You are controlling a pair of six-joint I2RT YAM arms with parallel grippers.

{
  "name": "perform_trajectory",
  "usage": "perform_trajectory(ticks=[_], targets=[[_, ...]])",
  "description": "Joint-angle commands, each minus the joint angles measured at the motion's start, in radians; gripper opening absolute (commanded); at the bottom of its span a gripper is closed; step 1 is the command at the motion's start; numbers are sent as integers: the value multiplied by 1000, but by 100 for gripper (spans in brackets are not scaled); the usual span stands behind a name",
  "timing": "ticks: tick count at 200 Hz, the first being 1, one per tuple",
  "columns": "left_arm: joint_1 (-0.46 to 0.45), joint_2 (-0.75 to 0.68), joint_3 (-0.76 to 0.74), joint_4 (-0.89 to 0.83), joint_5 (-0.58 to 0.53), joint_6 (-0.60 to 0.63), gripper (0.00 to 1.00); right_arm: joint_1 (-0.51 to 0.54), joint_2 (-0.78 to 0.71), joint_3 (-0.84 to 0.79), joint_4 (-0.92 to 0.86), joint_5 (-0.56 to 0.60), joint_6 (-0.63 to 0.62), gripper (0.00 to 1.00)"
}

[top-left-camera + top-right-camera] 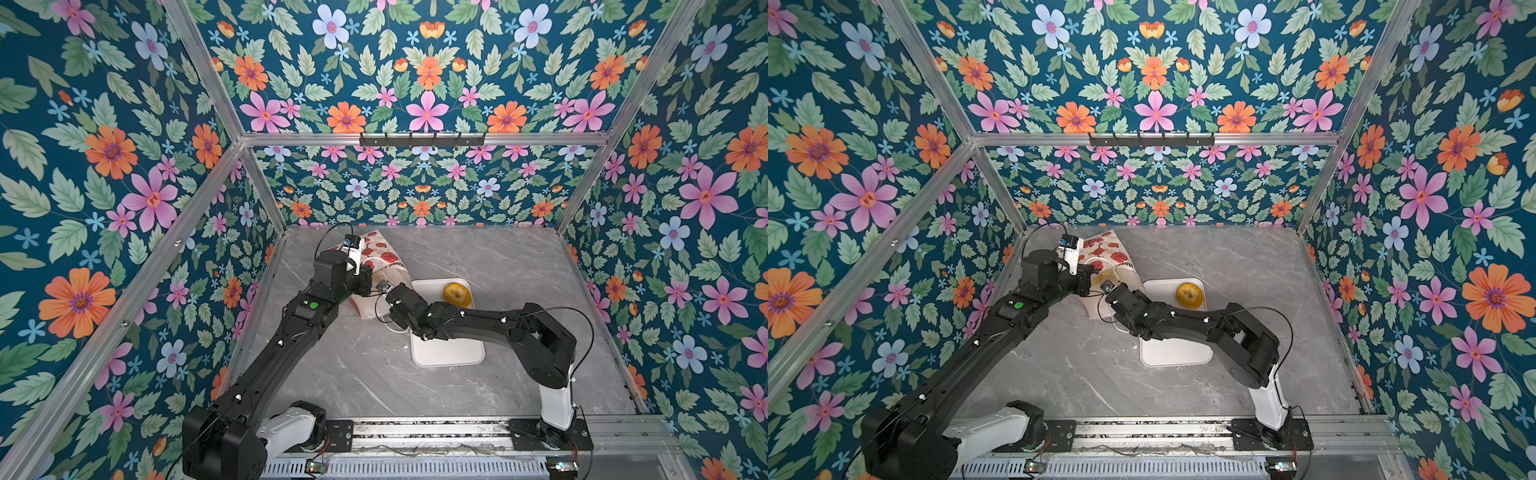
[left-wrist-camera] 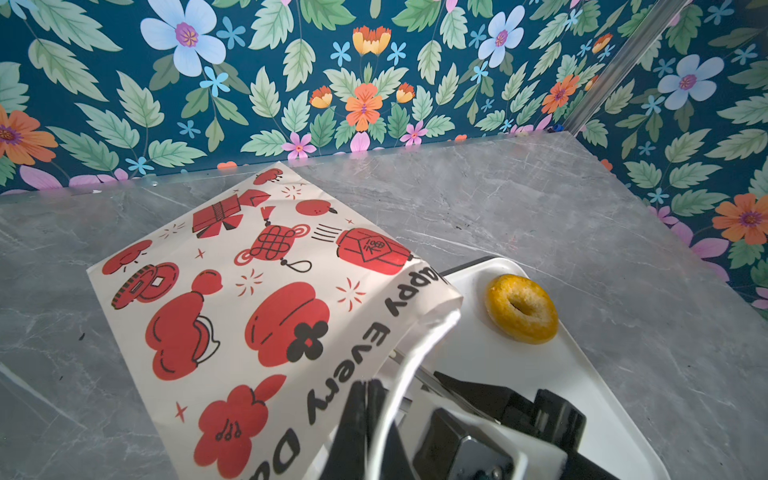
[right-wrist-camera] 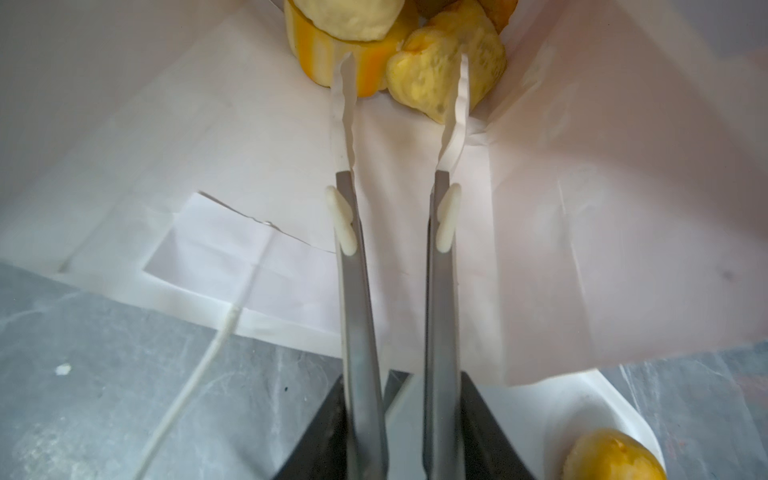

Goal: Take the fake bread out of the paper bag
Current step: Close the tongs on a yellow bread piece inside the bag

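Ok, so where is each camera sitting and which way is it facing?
Top views: high at the front, looking down toward the back wall; left arm and right arm show whole, meeting at the bag.
Left wrist: above the bag, facing the back wall over tray and bagel; left pincer, shut on the bag's rim, shows.
Right wrist: at the bag's mouth, looking in at bread; right pincer, open, shows.
Shared: both wrist views catch the bagel on the tray.
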Motion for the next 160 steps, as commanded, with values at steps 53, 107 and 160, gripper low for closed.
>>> perform_trajectory(ticks=[53,107,160], targets=[[1,11,0,21,10,-1,0,0,-31,-15,15,23,6,38],[1,5,1,19,11,-2,0,-5,34,40,33,51,0,38],[1,9,-2,20,12,-2,0,-25,55,63,49,91,7,33]])
